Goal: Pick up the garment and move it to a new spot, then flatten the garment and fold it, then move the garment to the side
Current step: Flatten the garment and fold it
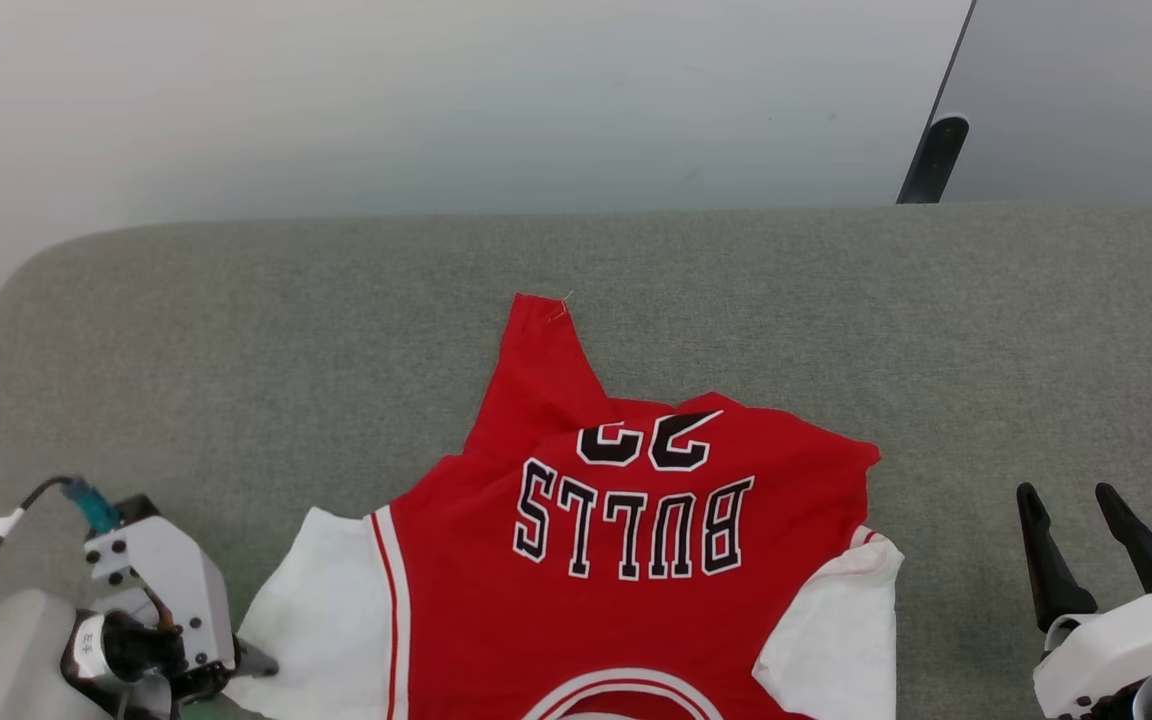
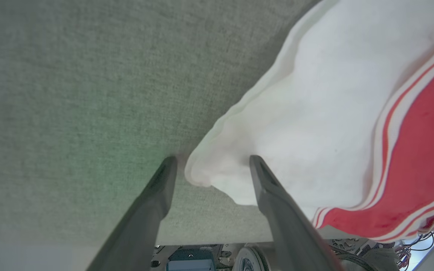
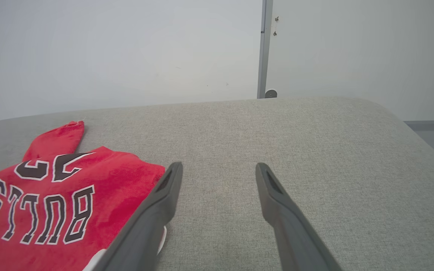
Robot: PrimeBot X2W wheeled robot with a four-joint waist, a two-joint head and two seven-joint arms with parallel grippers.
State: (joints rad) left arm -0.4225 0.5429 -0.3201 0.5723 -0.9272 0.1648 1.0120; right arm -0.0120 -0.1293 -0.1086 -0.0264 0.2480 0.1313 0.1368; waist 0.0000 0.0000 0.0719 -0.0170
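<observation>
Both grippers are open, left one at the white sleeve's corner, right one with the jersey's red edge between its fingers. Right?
Not quite. The right wrist view shows the right gripper open over bare grey surface, the garment lying beside it, nothing between its fingers. The left gripper is open at the white sleeve corner, as you said.

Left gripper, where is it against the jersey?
The left gripper is open at the head view's lower left, by the near edge of the grey padded surface, with a white sleeve corner of the red Bulls jersey between its fingers.
</observation>
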